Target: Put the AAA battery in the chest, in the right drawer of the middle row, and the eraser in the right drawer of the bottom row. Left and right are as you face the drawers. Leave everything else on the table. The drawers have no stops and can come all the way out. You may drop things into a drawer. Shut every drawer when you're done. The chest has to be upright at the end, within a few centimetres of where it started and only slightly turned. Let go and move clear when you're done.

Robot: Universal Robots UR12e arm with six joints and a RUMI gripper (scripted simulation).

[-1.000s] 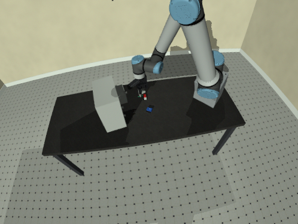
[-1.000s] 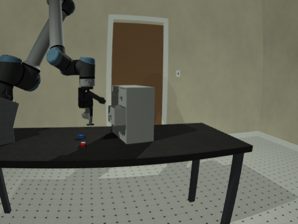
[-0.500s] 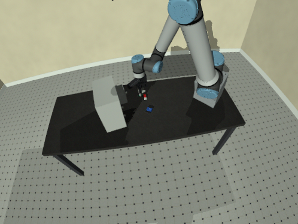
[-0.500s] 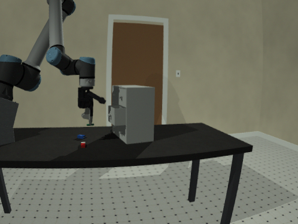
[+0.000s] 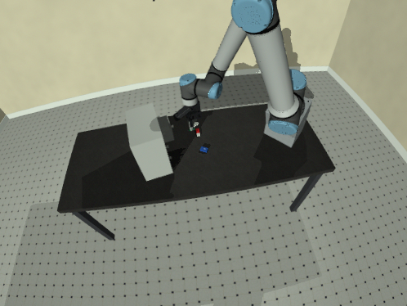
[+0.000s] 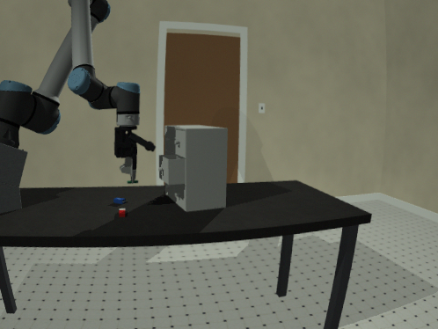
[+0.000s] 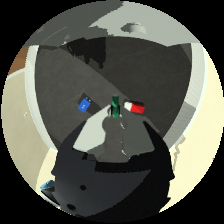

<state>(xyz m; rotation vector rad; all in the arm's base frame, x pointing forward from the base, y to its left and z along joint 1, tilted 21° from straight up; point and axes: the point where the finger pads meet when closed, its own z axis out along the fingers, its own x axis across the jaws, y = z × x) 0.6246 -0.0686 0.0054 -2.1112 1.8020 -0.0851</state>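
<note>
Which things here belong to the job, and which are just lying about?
Job: green AAA battery, held in the gripper; chest with a drawer pulled out; red-and-white piece, likely the eraser.
Lying about: small blue item beside it.

bare room: beige walls, brown door (image 6: 202, 106), tiled floor (image 5: 204, 254).

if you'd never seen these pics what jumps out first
The big grey and blue arm bending over the black table, its gripper shut on a small green battery in the air. Beside it stands the grey chest, one drawer pulled out.
</note>
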